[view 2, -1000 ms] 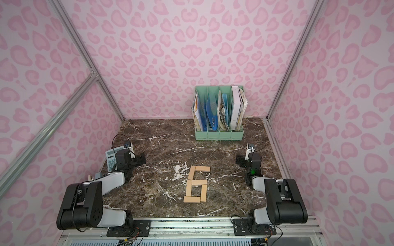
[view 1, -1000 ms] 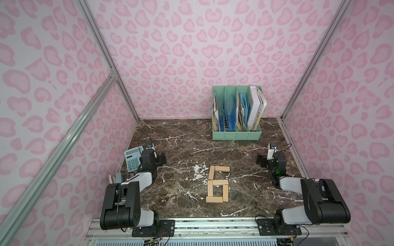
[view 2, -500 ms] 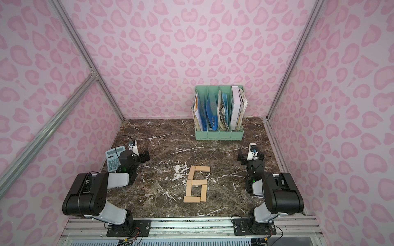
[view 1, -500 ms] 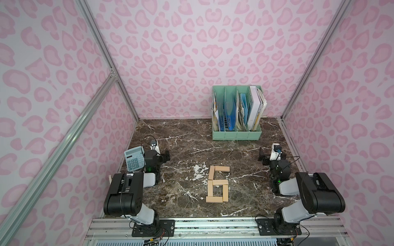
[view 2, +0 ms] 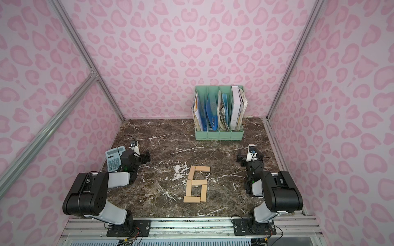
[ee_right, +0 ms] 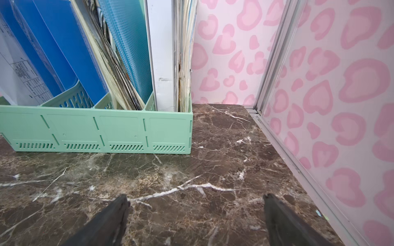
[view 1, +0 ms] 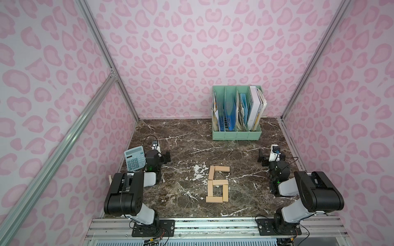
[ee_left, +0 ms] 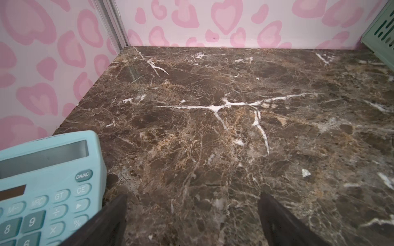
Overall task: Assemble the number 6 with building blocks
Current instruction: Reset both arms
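Here building blocks — six pale tan planks — outlining blocky digit.

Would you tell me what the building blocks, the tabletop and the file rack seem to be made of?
The building blocks look like bare pale wood: matte tan faces, no paint. The tabletop looks like brown marble or a marble-print laminate, I cannot tell which: white veins, slight sheen. The file rack seems moulded mint-green plastic: uniform colour, slotted vents.
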`<state>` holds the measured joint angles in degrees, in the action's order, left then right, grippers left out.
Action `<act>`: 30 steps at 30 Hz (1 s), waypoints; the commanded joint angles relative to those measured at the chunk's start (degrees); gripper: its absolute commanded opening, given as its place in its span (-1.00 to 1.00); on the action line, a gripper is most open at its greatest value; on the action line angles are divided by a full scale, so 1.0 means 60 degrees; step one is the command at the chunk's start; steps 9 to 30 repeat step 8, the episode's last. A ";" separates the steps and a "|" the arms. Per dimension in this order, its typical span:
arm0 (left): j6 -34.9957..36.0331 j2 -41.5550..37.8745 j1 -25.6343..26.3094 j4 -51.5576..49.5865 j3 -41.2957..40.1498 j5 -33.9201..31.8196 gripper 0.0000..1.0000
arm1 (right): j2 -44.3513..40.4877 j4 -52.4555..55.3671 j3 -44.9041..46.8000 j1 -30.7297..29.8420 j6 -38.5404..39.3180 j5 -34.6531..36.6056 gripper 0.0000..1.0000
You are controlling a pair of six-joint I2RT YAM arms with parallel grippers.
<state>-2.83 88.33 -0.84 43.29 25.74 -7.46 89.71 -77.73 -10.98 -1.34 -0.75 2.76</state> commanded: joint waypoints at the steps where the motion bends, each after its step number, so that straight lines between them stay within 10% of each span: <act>1: -0.0128 -0.0069 -0.0002 -0.0244 0.0039 -0.0101 0.98 | 0.0033 -0.0180 -0.0061 0.0037 0.0051 -0.0019 0.99; 30: -0.0118 -0.0072 -0.0004 -0.0229 0.0046 -0.0103 0.98 | 0.0009 -0.0077 -0.0101 0.0351 -0.0136 -0.0608 0.99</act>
